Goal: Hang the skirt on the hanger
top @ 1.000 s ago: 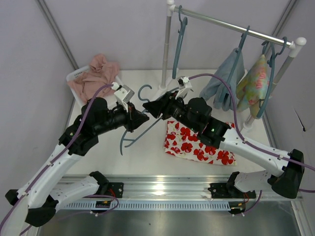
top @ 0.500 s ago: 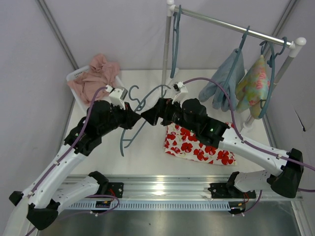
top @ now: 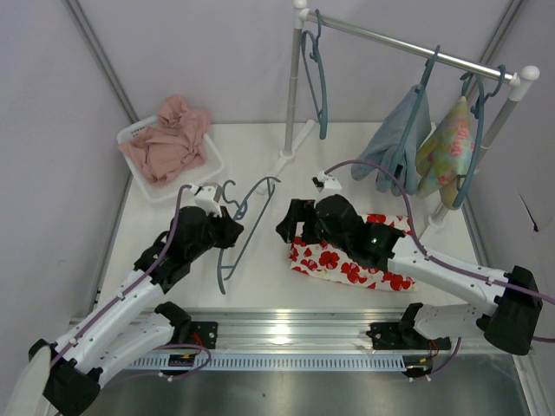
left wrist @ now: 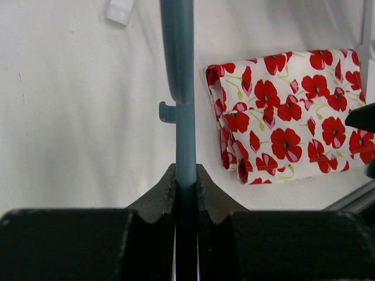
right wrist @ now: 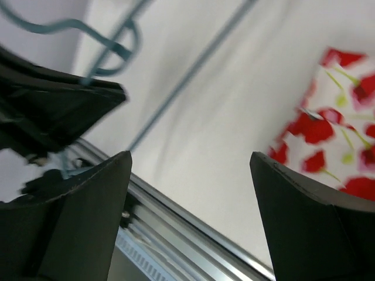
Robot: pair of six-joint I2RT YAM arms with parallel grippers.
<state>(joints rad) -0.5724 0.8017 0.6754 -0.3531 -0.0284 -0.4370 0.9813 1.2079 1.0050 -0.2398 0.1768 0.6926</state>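
Note:
The skirt (top: pixel 351 260), white with red flowers, lies folded flat on the table right of centre. It also shows in the left wrist view (left wrist: pixel 293 117) and the right wrist view (right wrist: pixel 345 111). My left gripper (top: pixel 232 228) is shut on the teal hanger (top: pixel 247 217) near its hook and holds it slanted over the table, left of the skirt. In the left wrist view the fingers (left wrist: pixel 186 174) clamp the hanger's bar (left wrist: pixel 179 64). My right gripper (top: pixel 290 227) is open and empty at the skirt's left edge; in the right wrist view (right wrist: pixel 190 170) the hanger (right wrist: pixel 193 64) is blurred.
A clothes rack (top: pixel 408 45) stands at the back right with an empty teal hanger (top: pixel 317 69), a blue garment (top: pixel 395 139) and a pale green floral garment (top: pixel 447 146). A white basket (top: pixel 208 165) with pink cloth (top: pixel 169 139) sits at the back left.
Both arms have drawn back toward the near edge. My left gripper carried the hanger down and left. My right gripper moved off the hanger to the skirt's left edge.

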